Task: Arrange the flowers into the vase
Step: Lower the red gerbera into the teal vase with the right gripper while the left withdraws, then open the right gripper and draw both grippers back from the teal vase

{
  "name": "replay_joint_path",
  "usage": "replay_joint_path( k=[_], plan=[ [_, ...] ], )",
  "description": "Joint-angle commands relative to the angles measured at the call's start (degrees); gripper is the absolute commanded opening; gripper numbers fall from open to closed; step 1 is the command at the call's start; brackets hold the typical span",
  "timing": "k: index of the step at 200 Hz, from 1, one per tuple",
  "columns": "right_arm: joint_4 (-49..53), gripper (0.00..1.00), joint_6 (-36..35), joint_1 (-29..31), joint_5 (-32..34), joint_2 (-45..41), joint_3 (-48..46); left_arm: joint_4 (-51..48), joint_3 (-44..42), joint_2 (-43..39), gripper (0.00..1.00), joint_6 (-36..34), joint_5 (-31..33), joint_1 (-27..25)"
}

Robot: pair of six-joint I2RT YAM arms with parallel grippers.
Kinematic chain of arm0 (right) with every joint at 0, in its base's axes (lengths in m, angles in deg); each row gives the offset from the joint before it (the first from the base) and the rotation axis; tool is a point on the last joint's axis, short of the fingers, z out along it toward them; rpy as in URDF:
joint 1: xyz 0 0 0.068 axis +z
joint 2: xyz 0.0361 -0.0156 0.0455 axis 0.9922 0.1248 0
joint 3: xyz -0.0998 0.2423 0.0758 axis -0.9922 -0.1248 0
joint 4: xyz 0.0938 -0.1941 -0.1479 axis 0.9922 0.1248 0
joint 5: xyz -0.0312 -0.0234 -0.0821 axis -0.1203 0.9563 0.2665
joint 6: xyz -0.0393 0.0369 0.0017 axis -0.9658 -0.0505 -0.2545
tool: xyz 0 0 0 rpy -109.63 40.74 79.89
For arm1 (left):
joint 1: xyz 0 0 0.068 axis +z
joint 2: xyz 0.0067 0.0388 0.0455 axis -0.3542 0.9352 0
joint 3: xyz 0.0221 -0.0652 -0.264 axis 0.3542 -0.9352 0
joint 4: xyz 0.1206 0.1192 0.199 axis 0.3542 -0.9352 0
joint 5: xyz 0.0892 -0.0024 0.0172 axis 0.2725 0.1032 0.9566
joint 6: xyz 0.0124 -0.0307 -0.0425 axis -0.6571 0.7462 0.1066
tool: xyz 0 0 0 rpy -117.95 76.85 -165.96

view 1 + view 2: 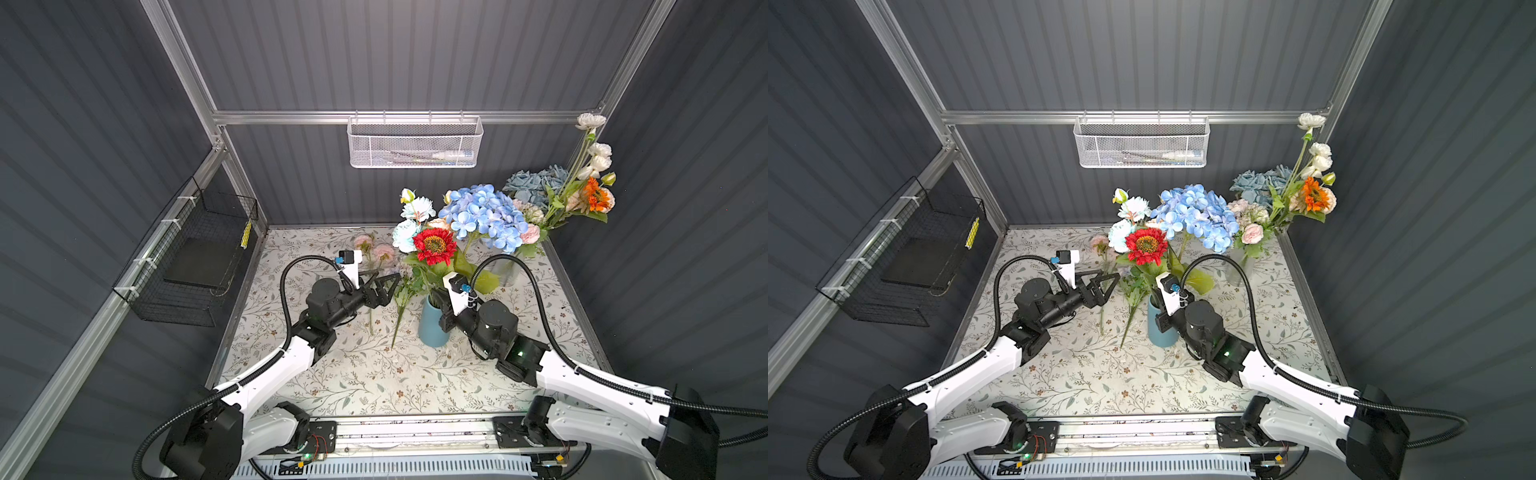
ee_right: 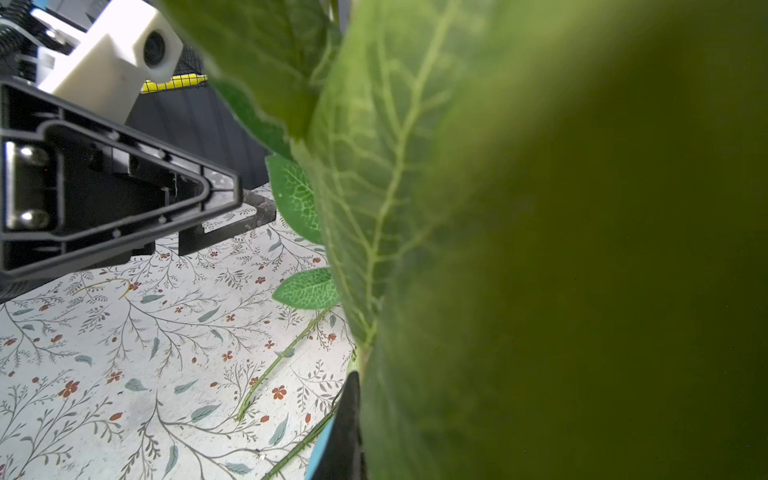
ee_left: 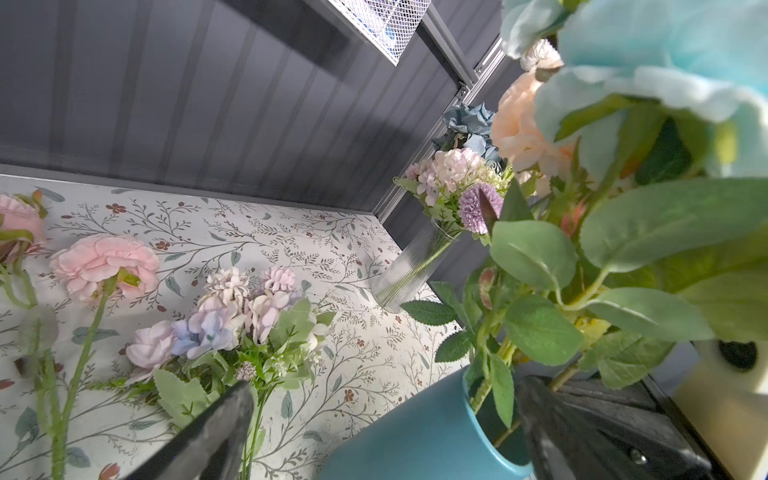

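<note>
Two loose sprays (image 1: 405,286) lie flat on the floral-print tabletop (image 1: 361,374), left of the blue vase (image 1: 432,332). One is a pink-headed spray (image 3: 104,262) and just beside it is a lilac spray (image 3: 232,316), both with stems pointing toward the robot's base. Over them hangs the left tool (image 1: 386,277), jaws spread wide, nothing between them. In the left wrist view its dark fingers (image 3: 208,440) frame the lilac spray's stem and the vase's rim.

Across to the right tool (image 1: 439,303): it's tucked in at the mouth of the blue vase, jaws pressed together. Big green leaves (image 2: 395,166) smother its wrist view, so whether a stem is pinched there I cannot tell. One dark finger (image 2: 347,415) shows right against a stem at the vase's edge.

Already standing in the blue vase are the flowers (image 1: 1144,245): a red sunflower (image 1: 434,246) up front, a blue hydrangea head (image 1: 484,216) behind it, and pale blue-white blooms (image 1: 409,232) to the left.

Further back, a clear ribbed glass vase (image 3: 411,266) holds a pink and lilac bunch. In the far right corner stands a taller bunch (image 1: 596,195) with orange and white blooms. There's a white mesh basket (image 1: 415,141) on the back rail and a black wire basket (image 1: 195,257) on the left wall.
</note>
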Motion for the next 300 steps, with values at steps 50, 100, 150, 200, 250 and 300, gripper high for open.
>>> replay_joint_path(
  k=[50, 100, 150, 200, 250, 300],
  plan=[
    [7.2, 0.12, 1.2, 0.2, 1.3, -2.1, -0.4, -11.2, 0.4, -3.0, 0.99, -0.2, 14.9, 0.1],
    [9.2, 0.31, 1.5, 0.2, 0.6, -4.5, -0.5, -14.1, 1.4, -2.9, 0.99, -0.2, 16.7, 0.1],
    [14.4, 0.52, 1.7, 0.2, 0.1, -8.2, 0.4, -21.8, 4.5, -0.1, 0.99, -3.1, 20.4, 0.8],
    [22.9, 0.68, 0.4, 0.2, 1.2, -15.3, 1.4, -23.3, 5.8, 5.5, 0.97, -3.4, 19.1, 4.5],
    [30.5, 0.81, -4.5, -0.2, 6.7, -23.8, 3.0, -25.6, 9.2, 13.5, 0.88, -6.0, 17.6, 7.1],
    [26.9, 0.94, -2.6, -6.0, 7.7, -28.3, 1.9, -31.5, 14.8, 23.9, 0.74, -10.7, 15.5, 7.0]
  ],
)
